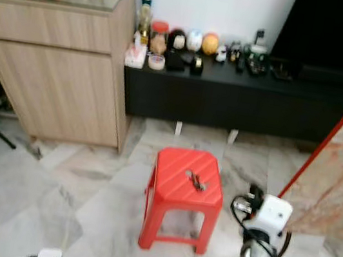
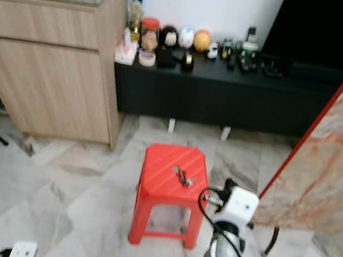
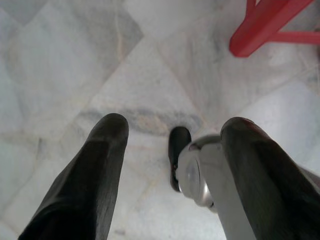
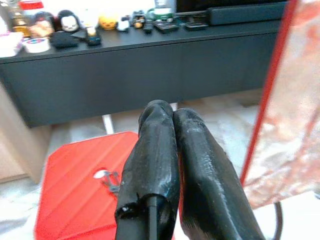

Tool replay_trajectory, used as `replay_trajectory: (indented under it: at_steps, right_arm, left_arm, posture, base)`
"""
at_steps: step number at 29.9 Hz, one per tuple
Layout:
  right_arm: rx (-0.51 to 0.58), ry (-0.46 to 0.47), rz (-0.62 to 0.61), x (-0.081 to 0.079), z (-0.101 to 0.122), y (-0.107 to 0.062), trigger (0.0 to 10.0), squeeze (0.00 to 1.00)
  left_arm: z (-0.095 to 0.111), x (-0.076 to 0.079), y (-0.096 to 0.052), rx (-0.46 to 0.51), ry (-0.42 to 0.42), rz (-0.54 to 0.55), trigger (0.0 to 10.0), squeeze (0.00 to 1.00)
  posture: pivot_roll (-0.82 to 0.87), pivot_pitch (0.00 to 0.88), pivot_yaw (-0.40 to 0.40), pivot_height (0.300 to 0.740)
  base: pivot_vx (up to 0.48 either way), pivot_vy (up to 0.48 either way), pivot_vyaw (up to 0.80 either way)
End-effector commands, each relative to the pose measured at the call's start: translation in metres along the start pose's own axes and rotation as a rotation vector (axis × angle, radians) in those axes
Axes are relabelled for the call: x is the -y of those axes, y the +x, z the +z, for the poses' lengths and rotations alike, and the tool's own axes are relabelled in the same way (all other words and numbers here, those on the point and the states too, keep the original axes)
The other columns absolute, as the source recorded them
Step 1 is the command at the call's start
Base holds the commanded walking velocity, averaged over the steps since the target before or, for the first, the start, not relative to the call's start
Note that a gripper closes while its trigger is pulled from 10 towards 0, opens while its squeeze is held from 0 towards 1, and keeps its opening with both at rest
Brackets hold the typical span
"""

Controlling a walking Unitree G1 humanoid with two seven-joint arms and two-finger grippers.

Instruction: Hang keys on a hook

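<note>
While the keys (image 1: pixel 196 181) lie as a small silvery bunch on the ribbed top of the red plastic stool (image 1: pixel 172 168), the right gripper (image 4: pixel 167 117) hangs just to the stool's right with its black fingers pressed together, apart from the keys. Down low over the marble floor (image 3: pixel 65 60), the left gripper (image 3: pixel 172 127) has its fingers spread, empty.
</note>
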State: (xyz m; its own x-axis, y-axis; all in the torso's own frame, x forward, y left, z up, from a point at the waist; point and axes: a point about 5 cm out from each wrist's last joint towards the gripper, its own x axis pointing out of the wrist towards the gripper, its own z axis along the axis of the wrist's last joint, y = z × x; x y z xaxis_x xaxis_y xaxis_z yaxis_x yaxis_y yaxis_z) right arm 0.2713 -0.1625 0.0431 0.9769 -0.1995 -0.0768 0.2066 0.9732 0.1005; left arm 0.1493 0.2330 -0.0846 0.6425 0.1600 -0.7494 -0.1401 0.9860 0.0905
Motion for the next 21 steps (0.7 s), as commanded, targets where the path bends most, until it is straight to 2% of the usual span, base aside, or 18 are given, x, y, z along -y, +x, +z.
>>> replay_trajectory:
  at_steps: [1, 21]
  right_arm:
    - [0.004, 0.0, 0.01, -0.0047, 0.0017, 0.0008, 10.0, 0.0]
    - [0.006, 0.001, 0.009, -0.0051, 0.0024, 0.0011, 10.0, 0.0]
  left_arm:
    - [0.0002, -0.0021, -0.0005, 0.007, 0.007, 0.004, 10.0, 0.0]
    - [0.0056, 0.0012, 0.0007, 0.039, 0.01, -0.01, 10.0, 0.0]
  posture:
    - [0.04, 0.023, -0.057, 0.74]
    - [0.04, 0.032, -0.057, 0.74]
  base:
    - [0.0, -0.266, 0.0]
    - [0.0, -0.341, 0.0]
